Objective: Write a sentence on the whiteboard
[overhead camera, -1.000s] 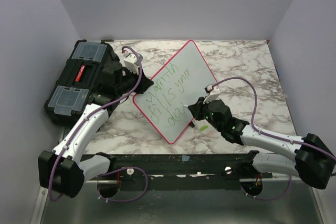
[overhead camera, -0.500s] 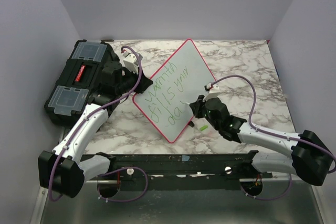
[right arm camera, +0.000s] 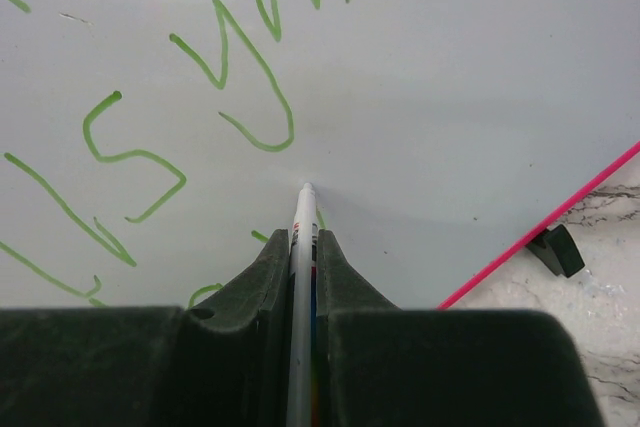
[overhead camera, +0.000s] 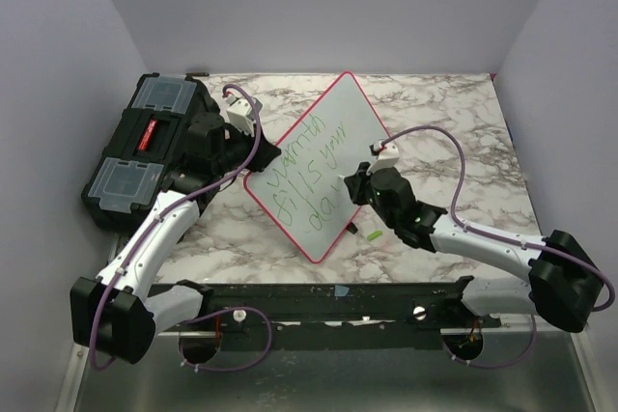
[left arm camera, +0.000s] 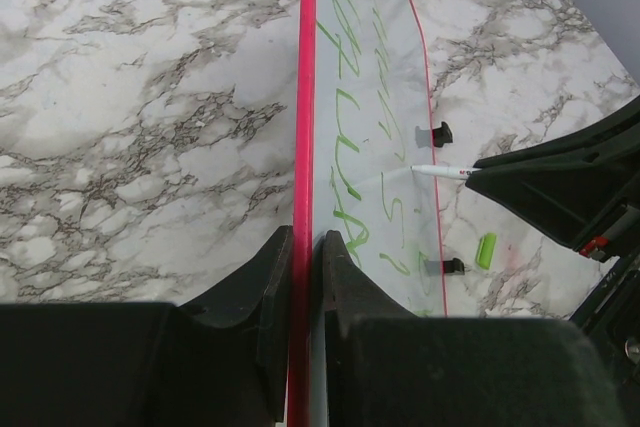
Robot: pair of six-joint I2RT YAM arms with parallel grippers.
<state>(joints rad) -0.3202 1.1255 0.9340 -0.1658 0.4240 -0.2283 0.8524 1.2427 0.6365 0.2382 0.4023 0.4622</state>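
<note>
The whiteboard point(overhead camera: 355, 115) lies cornerwise on the marble table, white with a red-pink rim. The sentence point(overhead camera: 301, 169) runs across it in three lines of green handwriting. My left gripper point(overhead camera: 259, 155) is shut on the board's left edge; in the left wrist view its gripper point(left arm camera: 303, 245) pinches the red rim point(left arm camera: 308, 67). My right gripper point(overhead camera: 355, 184) is over the board's lower right part, shut on a white marker point(right arm camera: 304, 209). The marker's tip touches the white surface just below a green "y" point(right arm camera: 245, 77). The marker point(left arm camera: 440, 171) also shows in the left wrist view.
A black toolbox point(overhead camera: 145, 147) with clear lid compartments stands at the left, beside the left arm. A green marker cap point(overhead camera: 373, 234) lies on the marble near the board's lower right edge. Small black feet point(left arm camera: 441, 133) stick out along that edge.
My right gripper has moved the marker away from the arm bases and a little left, further onto the board. The left gripper and the board have stayed put.
</note>
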